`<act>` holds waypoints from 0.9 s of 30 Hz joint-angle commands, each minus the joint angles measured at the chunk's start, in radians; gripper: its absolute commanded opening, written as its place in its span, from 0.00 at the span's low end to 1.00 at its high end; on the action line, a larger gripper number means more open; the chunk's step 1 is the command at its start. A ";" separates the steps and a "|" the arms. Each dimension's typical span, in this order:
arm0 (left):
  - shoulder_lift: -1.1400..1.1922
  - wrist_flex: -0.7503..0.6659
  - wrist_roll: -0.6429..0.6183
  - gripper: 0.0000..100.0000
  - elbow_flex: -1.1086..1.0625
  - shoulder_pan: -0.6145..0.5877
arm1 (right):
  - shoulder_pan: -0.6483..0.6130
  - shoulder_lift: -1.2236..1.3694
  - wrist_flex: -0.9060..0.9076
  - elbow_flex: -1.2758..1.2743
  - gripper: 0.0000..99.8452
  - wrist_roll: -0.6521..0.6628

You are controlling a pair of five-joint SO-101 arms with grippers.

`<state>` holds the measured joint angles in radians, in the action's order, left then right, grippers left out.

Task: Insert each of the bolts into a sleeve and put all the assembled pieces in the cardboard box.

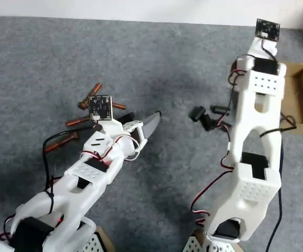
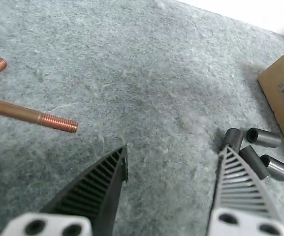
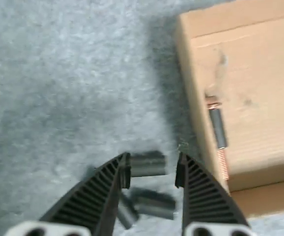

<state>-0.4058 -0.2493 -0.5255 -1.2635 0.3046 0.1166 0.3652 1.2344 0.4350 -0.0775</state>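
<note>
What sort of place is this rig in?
Probably a lab or workshop bench for robot assembly trials: a table covered in grey felt-like fabric, two white plastic arms with exposed wiring, and loose copper-coloured threaded bolts and dark grey cylindrical sleeves.

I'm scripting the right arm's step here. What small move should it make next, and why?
Probably lower the right hand and close it on the sleeve below it. The hand is open, and that sleeve sits framed between its tips, close to the other sleeves. One assembled piece already lies in the box, so picking up a sleeve looks like the next step.
</note>
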 commanded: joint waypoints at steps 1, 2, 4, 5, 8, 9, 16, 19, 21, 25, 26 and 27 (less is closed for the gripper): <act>-0.035 0.000 0.002 0.27 0.051 -0.030 | -0.061 -0.018 0.001 0.044 0.14 -0.063; -0.035 0.000 0.000 0.27 0.062 -0.038 | -0.081 -0.016 -0.001 0.044 0.14 -0.066; -0.033 0.002 -0.003 0.27 0.070 -0.058 | -0.110 -0.012 -0.001 0.039 0.14 -0.117; -0.033 0.002 -0.005 0.27 0.070 -0.062 | -0.119 -0.007 -0.002 0.030 0.14 -0.141; -0.033 0.002 -0.005 0.27 0.071 -0.062 | -0.137 0.013 -0.059 -0.031 0.14 -0.192; -0.033 0.002 -0.005 0.27 0.070 -0.062 | -0.143 0.021 -0.076 -0.054 0.14 -0.201; -0.033 0.002 -0.003 0.27 0.071 -0.065 | -0.168 0.044 -0.197 -0.228 0.14 -0.236; -0.033 0.002 -0.002 0.27 0.071 -0.065 | -0.180 0.045 -0.211 -0.259 0.14 -0.269; -0.033 0.002 -0.002 0.27 0.071 -0.065 | -0.193 0.045 -0.213 -0.271 0.14 -0.276; -0.033 0.002 -0.002 0.27 0.073 -0.065 | -0.219 0.047 -0.211 -0.303 0.14 -0.308; -0.033 0.002 -0.002 0.27 0.073 -0.065 | -0.219 0.047 -0.211 -0.312 0.14 -0.324; -0.033 0.002 0.000 0.27 0.073 -0.065 | -0.220 0.047 -0.213 -0.321 0.14 -0.334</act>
<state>-0.4058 -0.2493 -0.5255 -1.2421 0.2478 -0.0905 0.4312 1.0365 0.1204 -0.3798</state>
